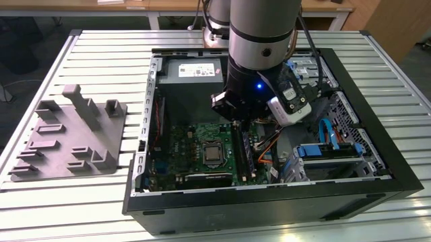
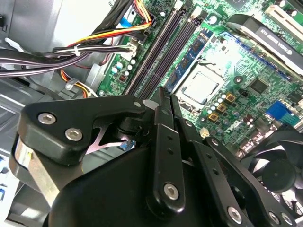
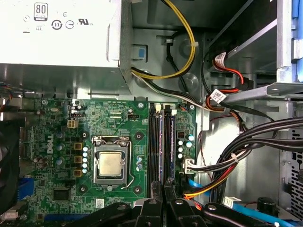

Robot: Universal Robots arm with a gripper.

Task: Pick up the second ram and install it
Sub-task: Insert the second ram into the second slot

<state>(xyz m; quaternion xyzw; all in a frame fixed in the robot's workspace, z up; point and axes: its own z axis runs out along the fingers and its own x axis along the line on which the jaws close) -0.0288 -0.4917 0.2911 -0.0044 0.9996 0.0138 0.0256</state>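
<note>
My gripper (image 1: 237, 122) hangs inside the open computer case (image 1: 377, 166), low over the green motherboard (image 1: 195, 136). Its black fingers are shut, tip against tip, with nothing seen between them in both wrist views (image 2: 163, 94) (image 3: 163, 189). The fingertips sit just above one end of the memory slots. A long dark blue-green strip, the second ram (image 3: 169, 142), stands on edge in those slots beside a similar dark stick (image 3: 162, 142). The slot row also shows in the second wrist view (image 2: 163, 49) and the exterior view (image 1: 243, 151). I cannot tell whether the fingertips touch the strip.
The processor socket (image 3: 110, 163) lies beside the slots. Bundled cables (image 3: 246, 151) run on the other side, and the power supply (image 3: 57, 33) fills the far end. Blue drive bays (image 1: 326, 151) sit at the exterior view's right. A grey fixture block (image 1: 70, 136) rests on the slatted table.
</note>
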